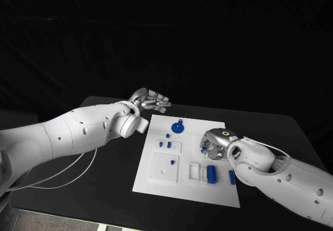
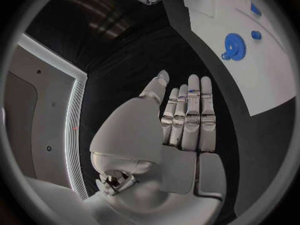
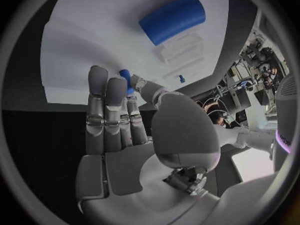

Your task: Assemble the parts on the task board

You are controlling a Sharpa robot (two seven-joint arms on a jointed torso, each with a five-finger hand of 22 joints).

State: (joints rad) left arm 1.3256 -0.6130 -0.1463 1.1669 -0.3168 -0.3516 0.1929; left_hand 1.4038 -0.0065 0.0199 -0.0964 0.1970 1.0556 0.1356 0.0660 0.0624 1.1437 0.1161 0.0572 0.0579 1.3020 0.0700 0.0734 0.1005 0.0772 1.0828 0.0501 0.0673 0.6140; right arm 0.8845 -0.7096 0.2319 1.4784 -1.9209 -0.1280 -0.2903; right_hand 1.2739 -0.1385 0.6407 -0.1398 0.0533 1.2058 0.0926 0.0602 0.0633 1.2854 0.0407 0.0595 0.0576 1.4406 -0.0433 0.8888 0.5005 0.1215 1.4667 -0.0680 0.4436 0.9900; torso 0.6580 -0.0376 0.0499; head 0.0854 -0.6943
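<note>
The main risk is at the right hand (image 1: 213, 144), right of centre in the head view: the small blue part (image 3: 125, 78) sits only at its fingertips, so a tilt could drop it onto the task board (image 1: 156, 185) or jam it crooked. Its fingers are curled, pinching that part. Farther off, upper left, the left hand (image 1: 149, 101) hovers flat and empty beyond the board's far corner.

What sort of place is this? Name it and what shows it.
Probably a robotics lab test bench: a black table against a dark backdrop, holding a white task board with blue parts, plus cluttered equipment at the right wrist view's rim.
</note>
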